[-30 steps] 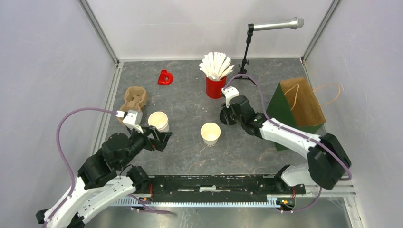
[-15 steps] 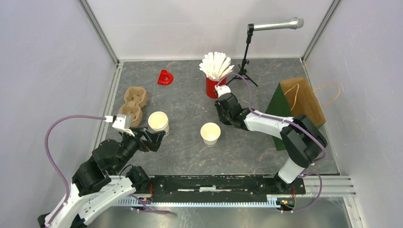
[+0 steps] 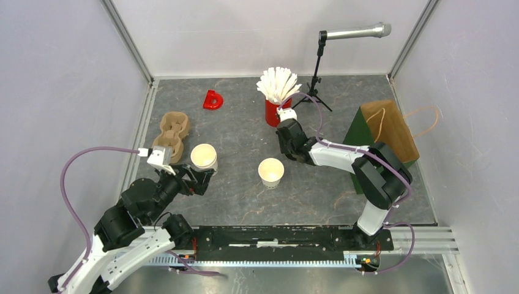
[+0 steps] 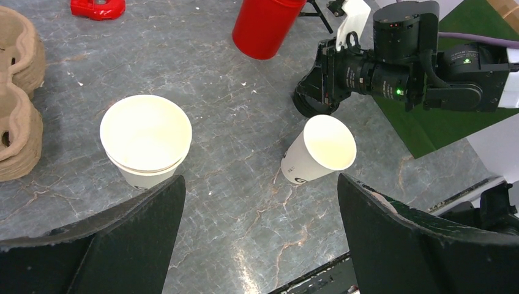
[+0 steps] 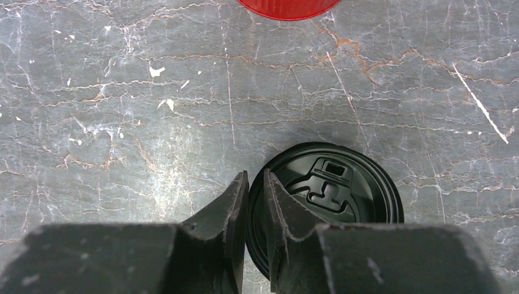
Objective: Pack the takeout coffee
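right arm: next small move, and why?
Probably finish closing the right gripper on the black lid before any lift. Its fingers straddle the lid's left rim with only a narrow gap, but a firm grip isn't clear from the wrist view. The lid lies flat on the table, and the nearby paper cup stands open without a lid.

Grey table (image 3: 245, 122), white cups (image 3: 204, 157), black lid (image 5: 349, 184)

Grey marbled tabletop (image 3: 238, 138), plain white walls (image 3: 269, 30)
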